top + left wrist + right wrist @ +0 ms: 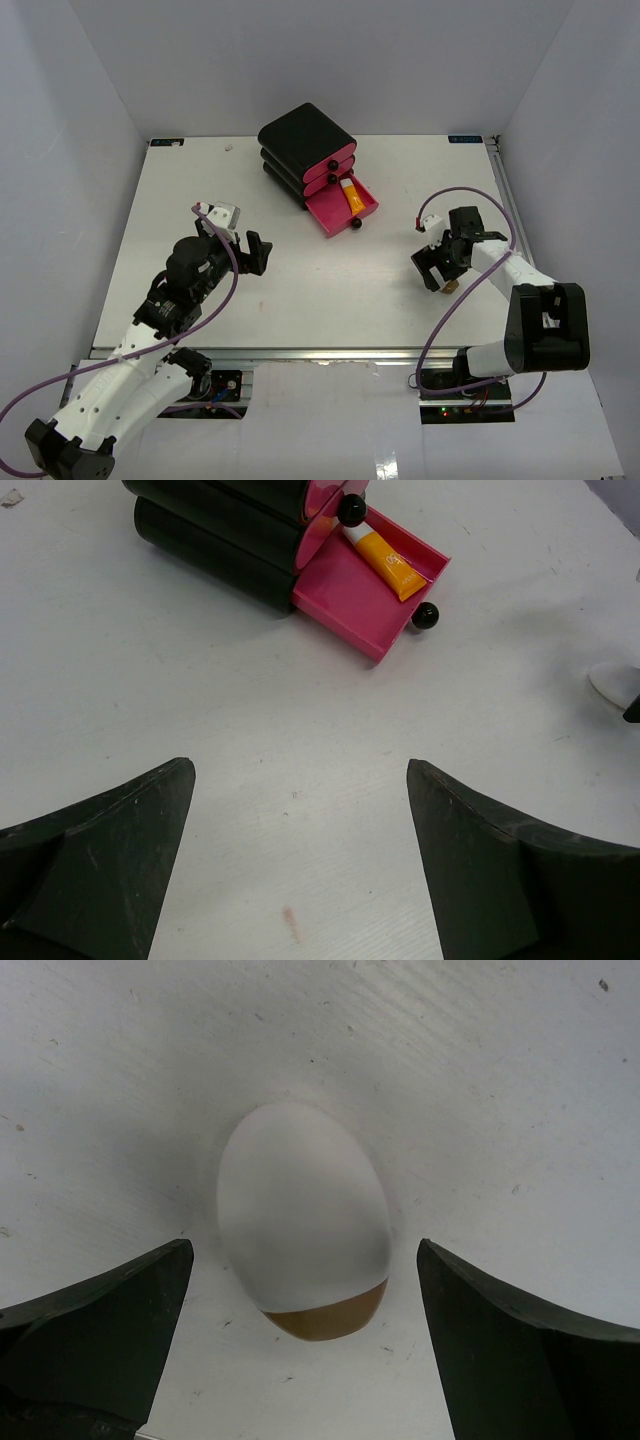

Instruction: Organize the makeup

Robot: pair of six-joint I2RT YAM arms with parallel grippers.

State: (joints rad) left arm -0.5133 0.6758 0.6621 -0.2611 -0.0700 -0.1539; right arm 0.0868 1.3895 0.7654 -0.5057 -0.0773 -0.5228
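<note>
The right gripper (438,270) hangs wide open and empty over the white oval tube (300,1230), which lies flat on the table (500,1110), well apart from the open pink drawer (345,595). A sound grasp lowers straight down and closes gently across the narrow width (the smooth shell probably slips). The left gripper (300,770) is open and empty too. The orange tube (388,564) lies in the drawer.

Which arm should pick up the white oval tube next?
Right. The right gripper has open jaws straddling the white oval tube; the left gripper hovers open far across the table.
</note>
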